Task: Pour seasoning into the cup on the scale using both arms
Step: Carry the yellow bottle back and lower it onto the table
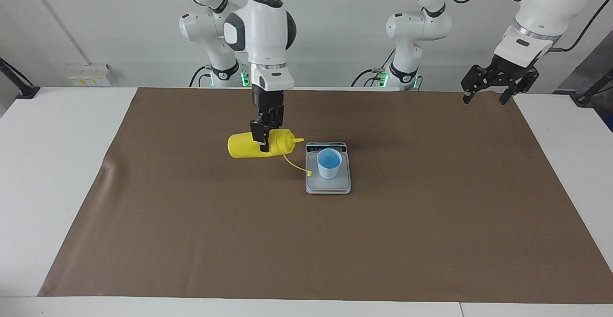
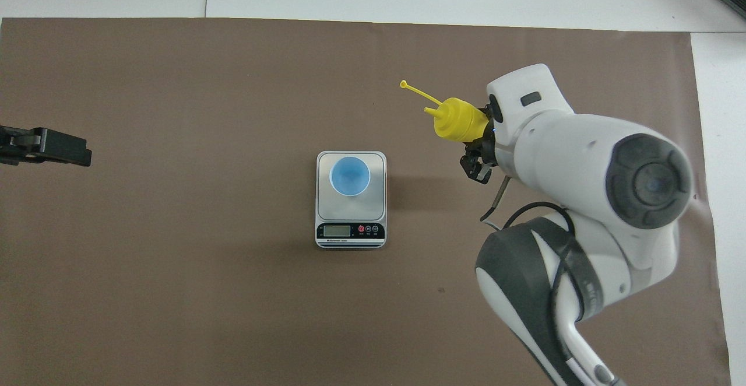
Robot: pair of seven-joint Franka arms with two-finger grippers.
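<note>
The seasoning, a yellow squeeze bottle (image 1: pixel 244 145) (image 2: pixel 457 119), hangs on its side over the brown mat, its nozzle pointing at the scale. My right gripper (image 1: pixel 263 140) is shut on it near the shoulder. Its tethered cap (image 1: pixel 309 173) (image 2: pixel 403 84) dangles by the scale's edge. The light blue cup (image 1: pixel 329 163) (image 2: pixel 349 176) stands upright on the silver scale (image 1: pixel 335 188) (image 2: pixel 379 164), apart from the bottle. My left gripper (image 1: pixel 484 99) (image 2: pixel 46 147) waits open and holds nothing, raised over the mat's edge at the left arm's end.
A brown mat (image 1: pixel 431 221) (image 2: pixel 175 287) covers most of the white table (image 1: pixel 57 164). The scale's dark display strip (image 2: pixel 349 231) faces the robots. The right arm's big wrist body (image 2: pixel 583 158) hides most of the bottle from above.
</note>
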